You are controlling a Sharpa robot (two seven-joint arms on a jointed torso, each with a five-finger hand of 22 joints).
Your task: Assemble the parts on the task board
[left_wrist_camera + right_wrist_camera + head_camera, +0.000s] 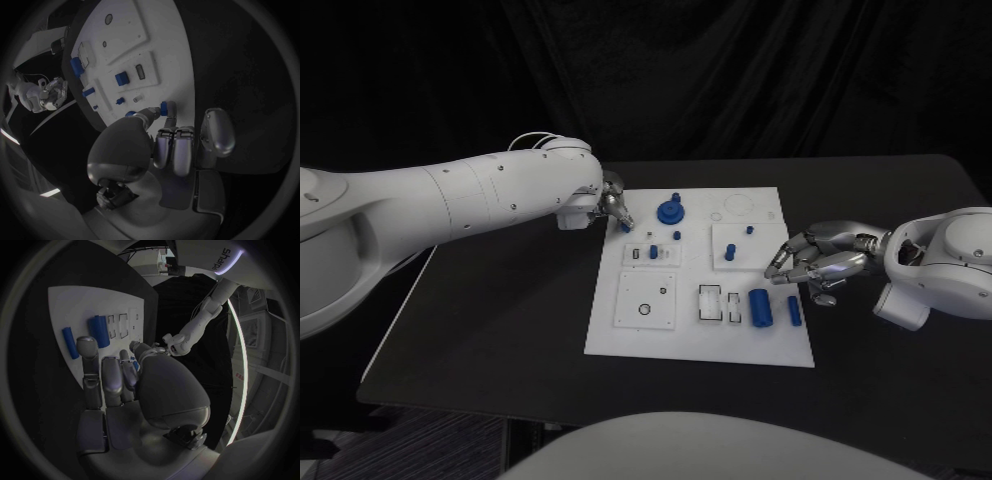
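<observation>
Task board (pixel 625 325): white plate at the middle of the black tabletop (pixel 488 330).
Left hand (pixel 609 205): at the board's far left corner; thumb and a fingertip pinch a small blue part (pixel 164 108) just over the board edge.
Right hand (pixel 815 262): at the board's right edge, fingers curled and apart, nothing in them.
Blue cylinders: thicker one (pixel 759 308) and thin one (pixel 793 310) lie side by side on the board, near the right hand.
Blue knob (pixel 671 211): stands at the board's far end.
</observation>
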